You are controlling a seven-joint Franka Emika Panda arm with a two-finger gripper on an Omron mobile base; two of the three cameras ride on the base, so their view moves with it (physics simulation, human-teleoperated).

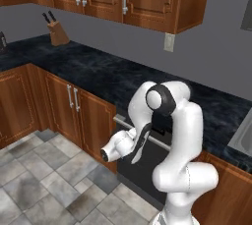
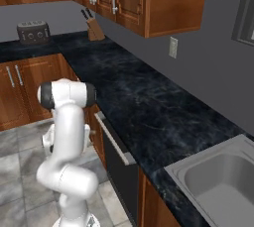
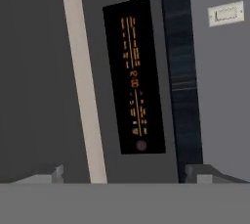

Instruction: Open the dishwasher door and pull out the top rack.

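Two fingers spread wide before a shut dishwasher

The gripper stands fully open, holding nothing, its tips in front of the dishwasher door. That flat dark grey panel sits closed under the black marbled counter, its pale bar handle beside a glossy black display strip.

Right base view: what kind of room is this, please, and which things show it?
A home kitchen, rendered rather than real. A dark stone counter runs along wooden cabinets and ends at a steel sink. On it stand a knife block and a toaster, and a dishwasher door sits below.
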